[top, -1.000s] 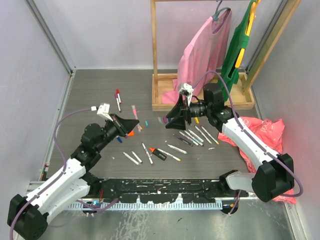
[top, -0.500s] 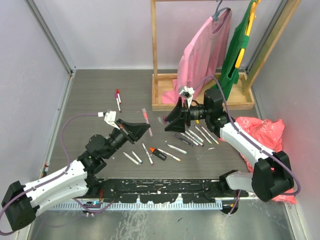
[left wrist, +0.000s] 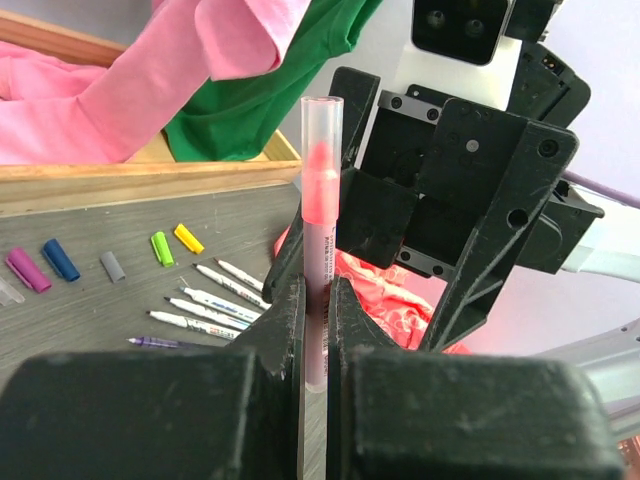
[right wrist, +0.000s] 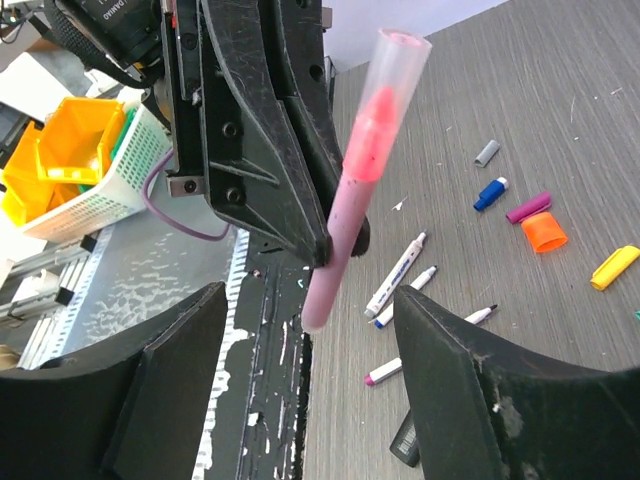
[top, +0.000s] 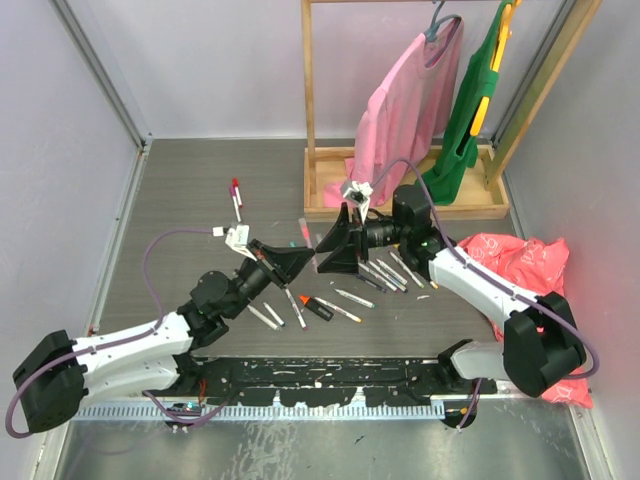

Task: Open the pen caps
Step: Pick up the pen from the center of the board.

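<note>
Grey plank table, pale booth walls. Nearest me, the left gripper is clamped on the barrel of a pink pen, held clear of the table, its clear cap aimed up and toward the back, across the path of the right gripper. That gripper's fingers stand wide on either side of the pen, not touching. I judge the pull must run along the pen's length. Beyond lie loose pens and a clothes rack.

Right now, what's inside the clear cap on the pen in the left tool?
A pink tip shows through the clear cap, with empty space above it. Where the pen passes between the fingers of the left tool, its barrel is covered.
</note>
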Robot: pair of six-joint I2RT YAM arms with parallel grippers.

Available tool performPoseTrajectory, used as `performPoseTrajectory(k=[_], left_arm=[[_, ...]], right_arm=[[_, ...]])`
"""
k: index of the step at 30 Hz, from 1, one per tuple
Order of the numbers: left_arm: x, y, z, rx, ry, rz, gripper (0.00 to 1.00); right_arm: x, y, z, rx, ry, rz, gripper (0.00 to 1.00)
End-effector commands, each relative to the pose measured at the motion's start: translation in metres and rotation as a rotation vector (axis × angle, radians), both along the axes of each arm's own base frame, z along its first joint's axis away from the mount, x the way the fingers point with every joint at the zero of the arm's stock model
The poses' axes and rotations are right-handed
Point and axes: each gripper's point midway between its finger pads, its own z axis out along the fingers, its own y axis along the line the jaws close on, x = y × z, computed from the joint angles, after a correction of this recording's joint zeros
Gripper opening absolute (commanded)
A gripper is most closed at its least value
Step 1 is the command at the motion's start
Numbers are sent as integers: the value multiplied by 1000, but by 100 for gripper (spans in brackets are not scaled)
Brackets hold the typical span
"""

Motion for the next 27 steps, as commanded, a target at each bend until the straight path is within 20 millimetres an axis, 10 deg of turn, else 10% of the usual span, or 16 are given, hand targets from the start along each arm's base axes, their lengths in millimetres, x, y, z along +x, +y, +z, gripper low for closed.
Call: performPoseTrajectory(k=[1,11,19,23,27], left_arm=[[2,1,34,-84,-86,30,0],[2,-6,32,-92,-85,22,0],[4,-2,28,-87,-78,51,1],[8,5,22,-76,-60,89,31],[6,14,28,-72,-63,104,40]], right_arm=[[3,9,0,12,-32,-25,72],[5,21,-14,-40,-8,-38,55],[2,23,-11,-40,-3,-13,14],[4,24,-9,-47,1,-16,1],[4,23,-8,-62,8,-14,1]])
